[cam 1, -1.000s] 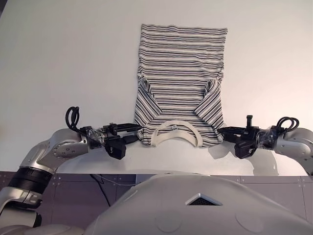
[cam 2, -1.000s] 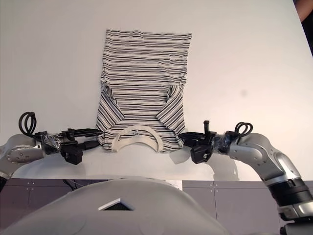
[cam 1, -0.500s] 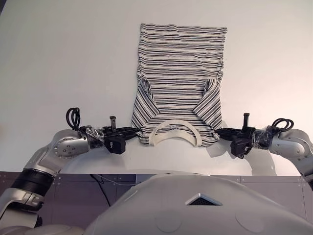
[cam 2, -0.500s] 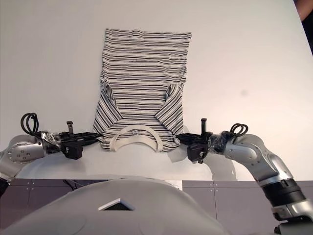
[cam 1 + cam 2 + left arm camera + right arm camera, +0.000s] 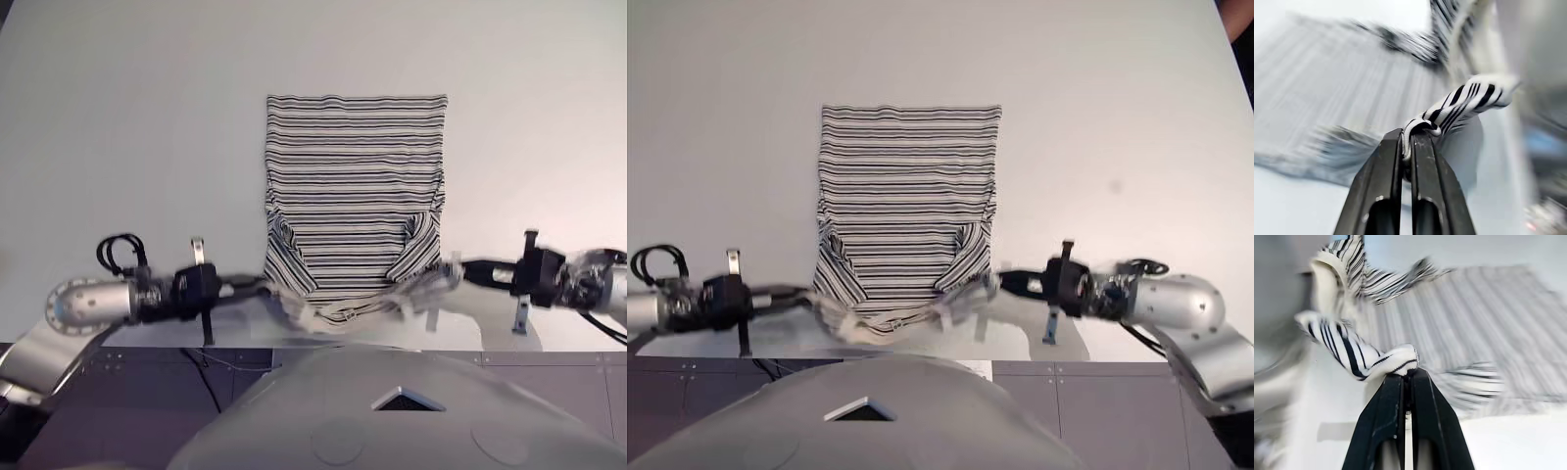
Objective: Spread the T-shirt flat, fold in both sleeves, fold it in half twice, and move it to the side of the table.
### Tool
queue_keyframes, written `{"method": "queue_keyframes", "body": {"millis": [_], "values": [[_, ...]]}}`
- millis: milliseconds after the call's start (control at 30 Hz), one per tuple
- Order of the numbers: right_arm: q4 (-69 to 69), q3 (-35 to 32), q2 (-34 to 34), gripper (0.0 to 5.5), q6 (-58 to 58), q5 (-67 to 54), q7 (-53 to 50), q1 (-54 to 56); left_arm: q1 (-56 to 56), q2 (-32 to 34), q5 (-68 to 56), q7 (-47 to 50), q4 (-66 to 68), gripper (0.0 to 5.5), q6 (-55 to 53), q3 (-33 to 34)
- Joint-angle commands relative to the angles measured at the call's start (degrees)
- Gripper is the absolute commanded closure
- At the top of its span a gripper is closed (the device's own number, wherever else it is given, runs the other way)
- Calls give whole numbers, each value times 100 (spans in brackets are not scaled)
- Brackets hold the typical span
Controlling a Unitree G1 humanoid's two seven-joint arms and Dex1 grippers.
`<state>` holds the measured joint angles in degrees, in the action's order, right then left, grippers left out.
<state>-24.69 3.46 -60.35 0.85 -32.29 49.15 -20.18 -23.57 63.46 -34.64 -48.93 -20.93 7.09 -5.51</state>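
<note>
Clamped shut on the near shoulder corners of the T-shirt (image 5: 356, 186): left end effector (image 5: 1409, 140) at 7 o'clock of the cloth, right end effector (image 5: 1406, 376) at 5. Spread lengthwise on the bench (image 5: 118, 117), long axis 6 to 12, hem far. Equally near for either arm. Likely next: carrying the near edge toward 12. Blurred along the raised near edge; collar hard to make out.
</note>
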Motion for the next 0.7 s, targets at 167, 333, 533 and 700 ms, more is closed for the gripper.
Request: {"method": "queue_keyframes", "body": {"millis": [167, 333, 533, 700], "values": [[2768, 918, 1909, 540, 667, 1797, -1055, 3353, 4056, -2103, 2353, 770, 3343, 539, -67, -843], [4471, 1219, 3132, 540, 184, 2722, -1636, 4474, 5085, -2898, 3086, 891, 5379, 539, 708, -872], [5674, 1012, 3654, 540, -120, 3252, -2140, 5206, 5763, -3299, 3476, 1030, 6663, 539, 1346, -731], [6374, 909, 3763, 540, -238, 3539, -2365, 5504, 6059, -3666, 3827, 1286, 7603, 539, 1732, -714]]}}
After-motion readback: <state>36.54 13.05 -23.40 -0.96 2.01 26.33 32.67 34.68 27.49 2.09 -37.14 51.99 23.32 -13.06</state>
